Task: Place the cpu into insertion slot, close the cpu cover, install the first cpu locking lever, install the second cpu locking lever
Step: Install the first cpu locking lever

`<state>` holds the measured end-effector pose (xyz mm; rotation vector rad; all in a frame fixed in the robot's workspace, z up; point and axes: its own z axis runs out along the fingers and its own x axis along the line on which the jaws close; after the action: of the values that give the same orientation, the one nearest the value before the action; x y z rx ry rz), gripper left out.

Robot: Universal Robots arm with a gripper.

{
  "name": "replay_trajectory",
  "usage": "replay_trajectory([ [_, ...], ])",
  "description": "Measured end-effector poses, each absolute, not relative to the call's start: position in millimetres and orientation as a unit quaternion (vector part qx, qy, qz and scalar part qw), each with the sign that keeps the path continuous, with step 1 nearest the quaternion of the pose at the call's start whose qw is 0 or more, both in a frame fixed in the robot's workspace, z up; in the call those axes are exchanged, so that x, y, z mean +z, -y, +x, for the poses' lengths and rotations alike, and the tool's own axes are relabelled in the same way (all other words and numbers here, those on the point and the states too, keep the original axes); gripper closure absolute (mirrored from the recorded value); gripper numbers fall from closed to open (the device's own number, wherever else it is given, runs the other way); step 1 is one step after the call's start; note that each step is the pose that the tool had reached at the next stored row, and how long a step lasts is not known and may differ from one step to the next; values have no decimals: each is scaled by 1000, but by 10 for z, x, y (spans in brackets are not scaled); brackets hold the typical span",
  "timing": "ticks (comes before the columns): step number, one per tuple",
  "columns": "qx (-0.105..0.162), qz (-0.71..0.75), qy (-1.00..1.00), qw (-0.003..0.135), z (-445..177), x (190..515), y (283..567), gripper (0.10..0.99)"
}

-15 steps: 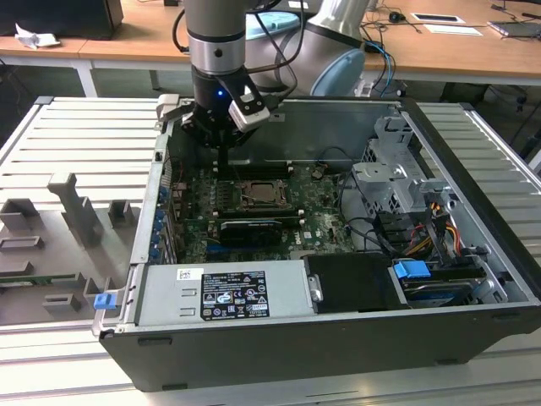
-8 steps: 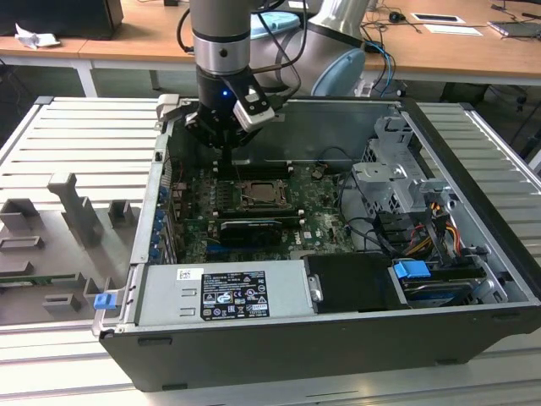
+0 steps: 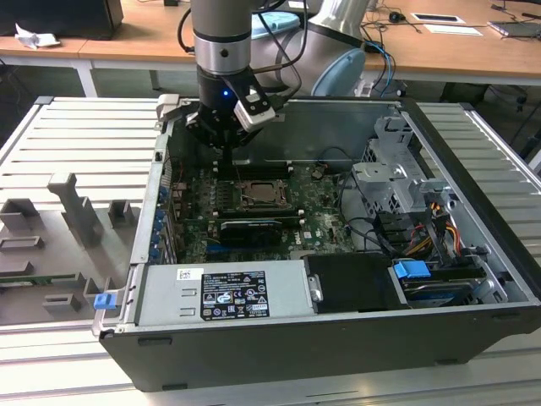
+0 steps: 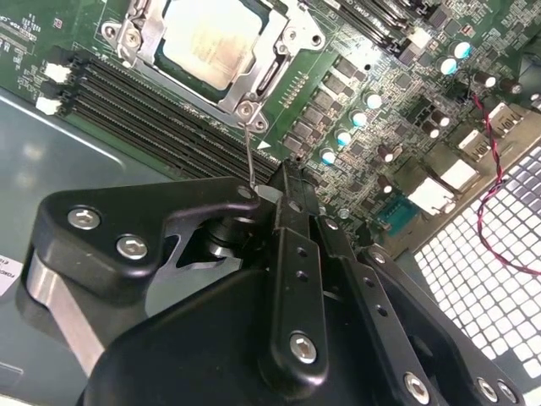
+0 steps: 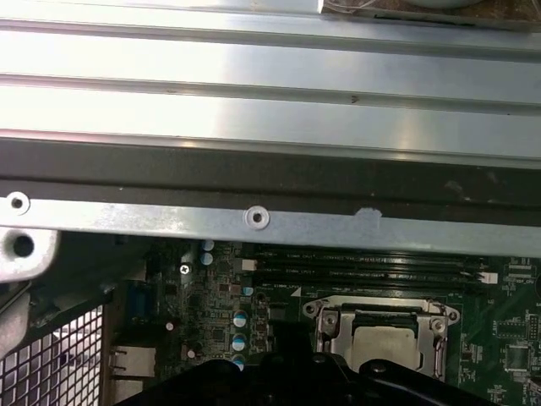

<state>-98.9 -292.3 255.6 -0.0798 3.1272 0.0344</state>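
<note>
Exterior view: the arm is hanging over the open computer case, which is lying on the ribbed metal tabletop. The claw is hovering low inside the case, just beyond the insertion slot. In the second wrist view the cpu is sitting flat in that slot, and the cpu cover is lying shut around it, its cut-out showing the pale metal top. A thin locking lever is standing up from the cover's corner, crossing the memory slots, and the claw is pinching together on its upper end.
</note>
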Motion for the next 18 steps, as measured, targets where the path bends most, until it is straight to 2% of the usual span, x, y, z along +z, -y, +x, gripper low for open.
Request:
replay_trajectory([
  [18,11,-25,-1000,7,-935,2556,2922,980],
])
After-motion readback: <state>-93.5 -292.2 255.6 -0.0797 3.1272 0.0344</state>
